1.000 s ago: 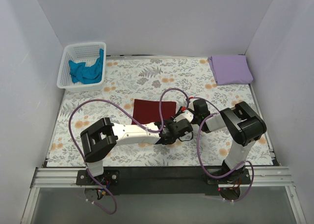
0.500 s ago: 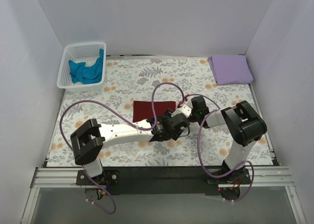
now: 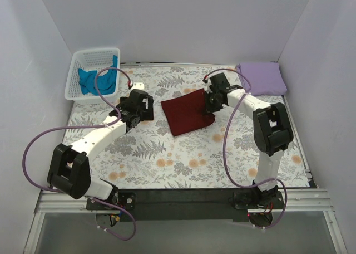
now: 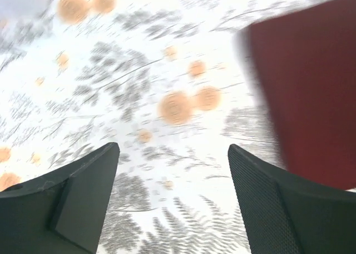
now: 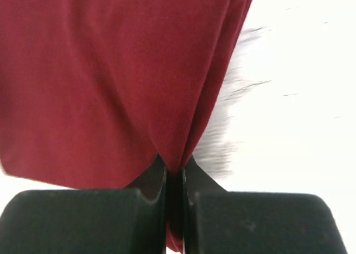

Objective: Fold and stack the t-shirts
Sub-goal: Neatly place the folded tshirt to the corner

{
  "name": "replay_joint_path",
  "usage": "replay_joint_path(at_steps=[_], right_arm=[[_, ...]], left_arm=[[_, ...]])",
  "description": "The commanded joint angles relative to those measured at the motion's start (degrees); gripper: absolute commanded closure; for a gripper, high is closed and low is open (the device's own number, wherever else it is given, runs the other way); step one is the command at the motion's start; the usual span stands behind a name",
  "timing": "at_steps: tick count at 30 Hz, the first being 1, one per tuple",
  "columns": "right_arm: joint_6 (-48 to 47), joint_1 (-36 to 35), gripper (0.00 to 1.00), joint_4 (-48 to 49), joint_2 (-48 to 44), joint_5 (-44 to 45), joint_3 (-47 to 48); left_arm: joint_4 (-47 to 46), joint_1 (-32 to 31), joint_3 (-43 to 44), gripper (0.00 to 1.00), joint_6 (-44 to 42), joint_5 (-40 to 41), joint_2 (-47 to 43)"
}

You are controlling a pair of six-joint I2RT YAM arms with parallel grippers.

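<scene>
Maroon t-shirt (image 3: 186, 110) lay folded and skewed, mid-table on floral cloth (image 3: 167, 154). White basket (image 3: 74, 86) at far-left corner held teal t-shirt (image 3: 94, 81). Lavender t-shirt (image 3: 261, 78) sat folded far-right. Right gripper (image 5: 174, 179) was pinched on the maroon fabric's edge. Left gripper (image 4: 173, 154) was spread wide, empty, just left of it.

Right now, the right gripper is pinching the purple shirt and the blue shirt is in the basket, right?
No. The right gripper pinches the red shirt, not the purple shirt; the right wrist view shows it. The blue shirt is in the basket.
</scene>
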State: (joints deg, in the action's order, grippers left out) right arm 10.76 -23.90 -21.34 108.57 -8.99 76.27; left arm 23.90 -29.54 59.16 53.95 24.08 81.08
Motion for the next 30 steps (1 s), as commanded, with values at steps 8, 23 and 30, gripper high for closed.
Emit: replay_joint_path(at_steps=[8,23,30], right_arm=[[-20.9,7.9,0.99,-14.1,14.9,32.6,29.6],[-26.8,16.8,0.99,-5.4,25.5,48.3,45.0],[-27.8,18.5,0.99,-1.3,25.5,50.6,47.6]], left_arm=[[-2.3,6.1,-5.0,0.19,2.7,1.7,-1.0],[-2.4,7.3,-4.9,0.21,3.4,0.3,3.1],[-1.9,7.3,-4.5,0.22,3.2,-0.2,5.0]])
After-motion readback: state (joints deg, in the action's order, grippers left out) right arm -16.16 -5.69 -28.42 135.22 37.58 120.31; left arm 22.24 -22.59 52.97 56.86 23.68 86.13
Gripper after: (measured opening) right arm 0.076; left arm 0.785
